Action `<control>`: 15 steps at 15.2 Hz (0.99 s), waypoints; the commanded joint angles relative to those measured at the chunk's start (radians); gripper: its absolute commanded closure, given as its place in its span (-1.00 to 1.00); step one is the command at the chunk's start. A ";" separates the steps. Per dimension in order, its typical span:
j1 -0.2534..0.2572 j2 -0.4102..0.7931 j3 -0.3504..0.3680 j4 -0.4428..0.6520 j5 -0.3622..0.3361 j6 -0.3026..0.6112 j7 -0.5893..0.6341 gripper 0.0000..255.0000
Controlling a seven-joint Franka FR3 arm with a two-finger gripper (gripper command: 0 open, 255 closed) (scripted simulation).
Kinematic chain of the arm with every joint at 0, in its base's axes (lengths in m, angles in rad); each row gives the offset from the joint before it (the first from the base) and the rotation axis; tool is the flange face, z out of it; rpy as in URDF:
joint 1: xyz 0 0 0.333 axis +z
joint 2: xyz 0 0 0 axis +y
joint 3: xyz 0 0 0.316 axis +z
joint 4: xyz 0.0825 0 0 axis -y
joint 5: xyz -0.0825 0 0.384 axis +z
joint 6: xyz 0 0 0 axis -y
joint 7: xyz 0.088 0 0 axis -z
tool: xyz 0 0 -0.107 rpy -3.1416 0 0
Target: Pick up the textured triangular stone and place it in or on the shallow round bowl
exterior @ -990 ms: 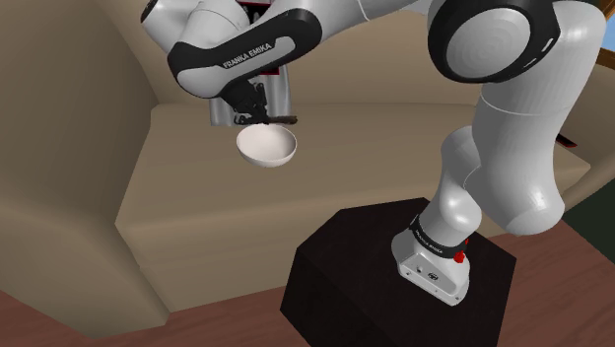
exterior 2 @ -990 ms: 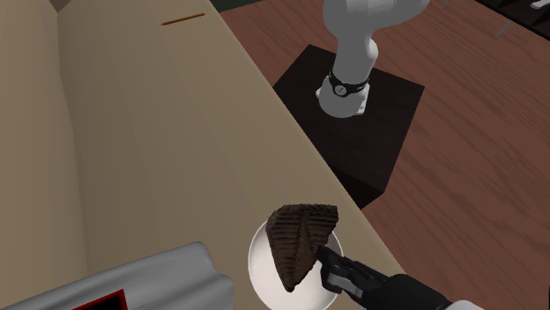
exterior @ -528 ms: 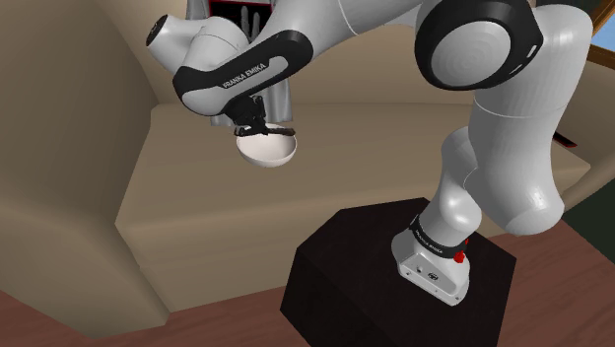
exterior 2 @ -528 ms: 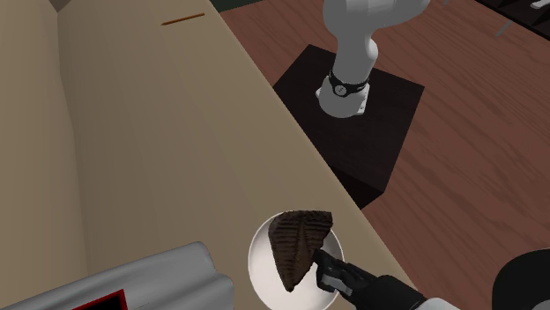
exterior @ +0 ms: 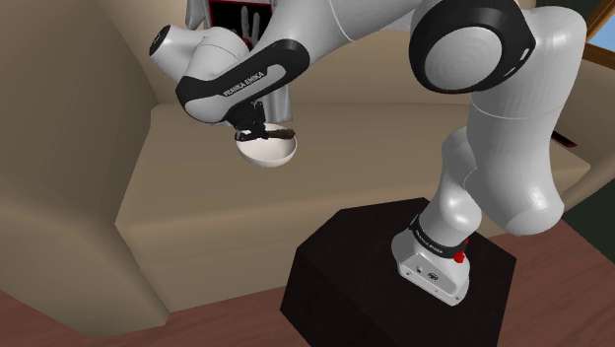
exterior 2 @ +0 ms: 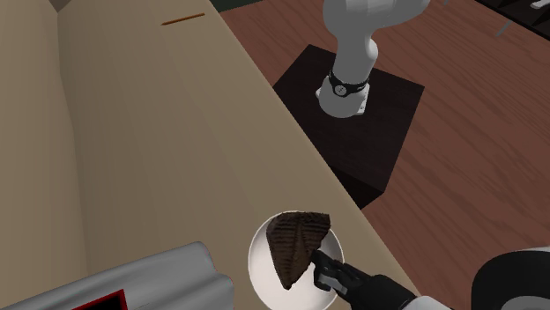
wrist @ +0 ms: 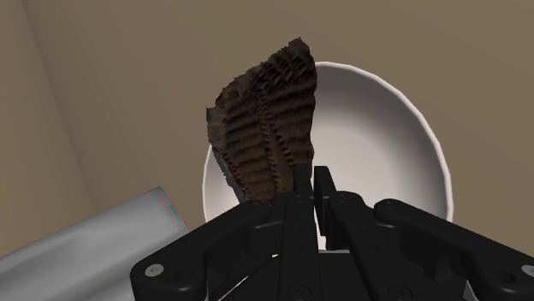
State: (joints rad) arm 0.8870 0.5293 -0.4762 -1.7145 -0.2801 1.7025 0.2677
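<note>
A grey block lies just beside the white bowl on the beige seat; the jaws pinch the dark ridged stone by one edge, over the bowl's hollow.

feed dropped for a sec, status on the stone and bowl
Gripper shut on the dark ridged stone. Stone low over the white bowl, one corner past its rim. Grey object beside the bowl, clear of the stone.
</note>
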 commanded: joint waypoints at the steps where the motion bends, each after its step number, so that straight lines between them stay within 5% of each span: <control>1: 0.000 0.000 0.000 0.000 0.000 0.000 0.000 1.00; 2: 0.000 0.000 0.000 0.000 0.000 0.000 0.000 -1.00; 7: 0.000 0.000 0.000 0.000 0.000 0.000 0.000 -1.00; 11: 0.010 0.028 0.010 0.150 0.019 -0.128 -0.018 -1.00; 15: 0.010 0.028 0.010 0.150 0.019 -0.128 -0.018 -1.00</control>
State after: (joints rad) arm 0.8963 0.5564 -0.4664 -1.5667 -0.2611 1.5773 0.2501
